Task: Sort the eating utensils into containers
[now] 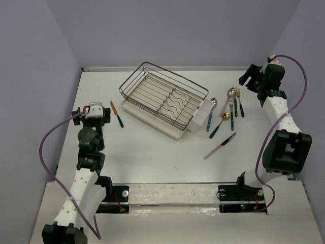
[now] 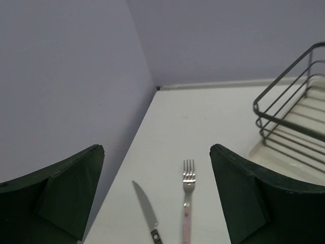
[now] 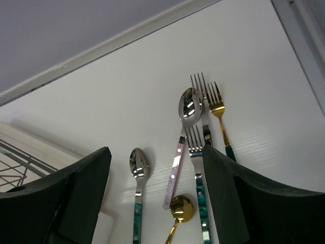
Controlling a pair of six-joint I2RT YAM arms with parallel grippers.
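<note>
Pre-grasp: left gripper (image 2: 156, 168), spread, empty, framing knife (image 2: 145, 208) and fork (image 2: 188, 195), lower centre; right gripper (image 3: 156, 157) likewise framing spoon (image 3: 189, 109), mid-frame. Next: lower, clamp one.

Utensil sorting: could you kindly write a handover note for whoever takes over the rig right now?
Left gripper: open, empty, facing a knife and pink fork left of the dish rack.
Right gripper: open, empty, over the utensil cluster right of the rack.
A pink knife lies alone nearer the bases.
Done: no utensil seen in the white holder.
Left: everything.
</note>
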